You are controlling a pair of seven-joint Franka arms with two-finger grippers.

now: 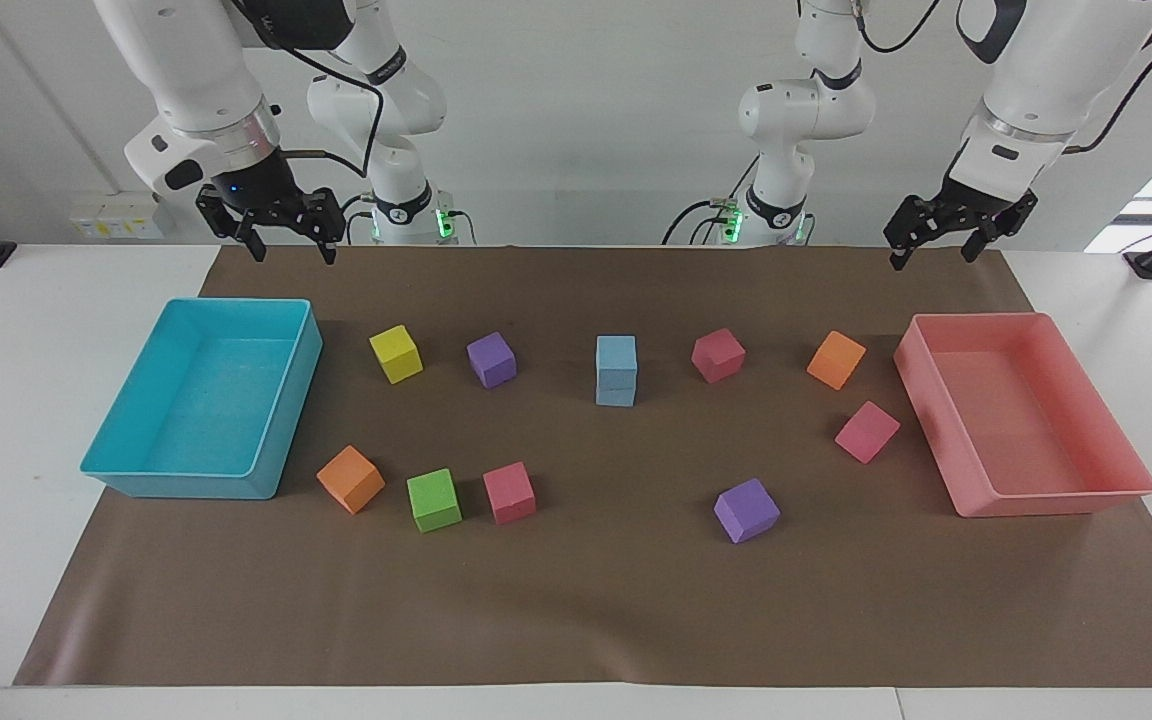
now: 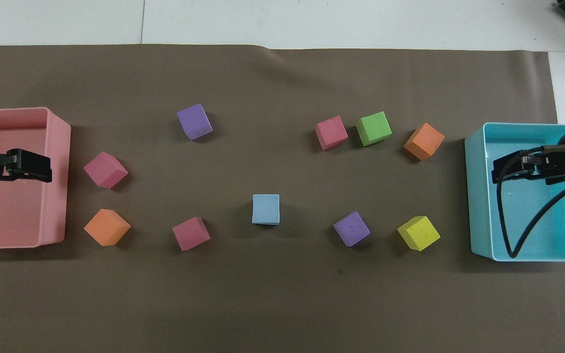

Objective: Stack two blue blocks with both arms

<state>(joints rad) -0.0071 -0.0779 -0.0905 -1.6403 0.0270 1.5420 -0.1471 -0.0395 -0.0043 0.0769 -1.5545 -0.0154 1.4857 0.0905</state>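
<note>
At mid-surface the two blue blocks [image 1: 616, 370] stood stacked; left hand [image 1: 936, 243] and right hand [image 1: 281, 238] hung released, empty, nothing left but parking.

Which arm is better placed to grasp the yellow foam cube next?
Right. The right claw hangs over the turquoise plastic tray, beside which the yellow foam cube lies; the left claw waits over the pink plastic tray.

We see the two blocks [image 1: 616, 370] stacked mid-mat [image 1: 576, 610], loose cubes scattered beside them, one tray [image 1: 286, 420] at the right arm's end, another tray [image 1: 936, 420] at the left arm's.
</note>
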